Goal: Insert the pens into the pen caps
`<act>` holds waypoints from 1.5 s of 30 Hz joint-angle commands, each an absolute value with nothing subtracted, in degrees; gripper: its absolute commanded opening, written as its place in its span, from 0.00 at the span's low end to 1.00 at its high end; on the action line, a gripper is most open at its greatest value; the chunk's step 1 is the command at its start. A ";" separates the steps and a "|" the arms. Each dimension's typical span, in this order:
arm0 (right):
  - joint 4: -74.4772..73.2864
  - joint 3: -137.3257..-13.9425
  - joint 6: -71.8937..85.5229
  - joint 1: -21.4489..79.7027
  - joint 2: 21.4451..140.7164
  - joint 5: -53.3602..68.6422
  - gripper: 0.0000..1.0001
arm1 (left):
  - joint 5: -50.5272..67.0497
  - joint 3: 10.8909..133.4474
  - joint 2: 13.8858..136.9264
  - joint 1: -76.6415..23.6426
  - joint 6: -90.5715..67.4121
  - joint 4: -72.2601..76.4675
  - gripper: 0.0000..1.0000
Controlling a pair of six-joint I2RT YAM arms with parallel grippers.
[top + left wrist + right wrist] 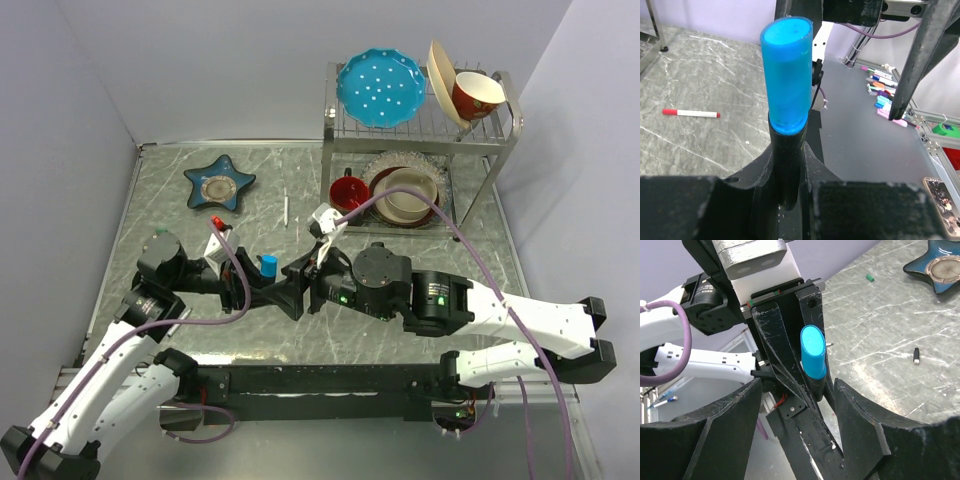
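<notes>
My left gripper [785, 200] is shut on the black marker [785, 165], which stands upright with a bright blue pen cap [786, 75] on its top end. The top view shows that cap [268, 264] between the two wrists. My right gripper [799, 385] is open, and its fingers [860, 415] straddle the left gripper's fingers and the capped marker [812, 352] without touching the marker. A white pen with red ends [690, 113] lies on the table beneath my right arm. Further back lies a thin white pen [285, 210]. A teal cap [869, 277] and a small black cap [916, 356] also rest on the table.
A blue star-shaped dish [218, 182] sits at the back left. At the back right stands a metal dish rack [497, 160] with a blue plate [380, 88], bowls [410, 195] and a red mug [347, 190]. Purple cables loop over both arms.
</notes>
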State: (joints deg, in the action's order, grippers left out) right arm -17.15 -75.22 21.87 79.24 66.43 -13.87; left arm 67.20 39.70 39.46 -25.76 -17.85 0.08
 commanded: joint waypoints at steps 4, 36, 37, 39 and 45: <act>-13.19 -76.56 19.34 75.77 63.02 -5.65 0.67 | 70.57 40.61 39.20 -26.80 -19.24 3.51 0.01; -7.64 -78.92 19.51 69.26 67.94 8.44 0.41 | 71.63 40.25 40.25 -29.36 -20.57 4.83 0.01; -7.91 -78.84 19.51 69.26 68.03 8.35 0.39 | 71.72 40.25 40.17 -29.36 -21.00 5.18 0.01; -8.26 -78.23 19.95 69.17 68.29 8.70 0.37 | 71.98 40.43 40.25 -29.44 -21.79 6.32 0.01; -8.61 -73.22 20.21 69.26 68.29 13.43 0.05 | 72.07 40.96 40.43 -29.62 -23.29 8.61 0.01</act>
State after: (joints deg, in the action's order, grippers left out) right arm -9.54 -75.42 19.92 69.21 67.77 8.88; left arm 71.55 39.59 40.34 -29.45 -21.37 4.12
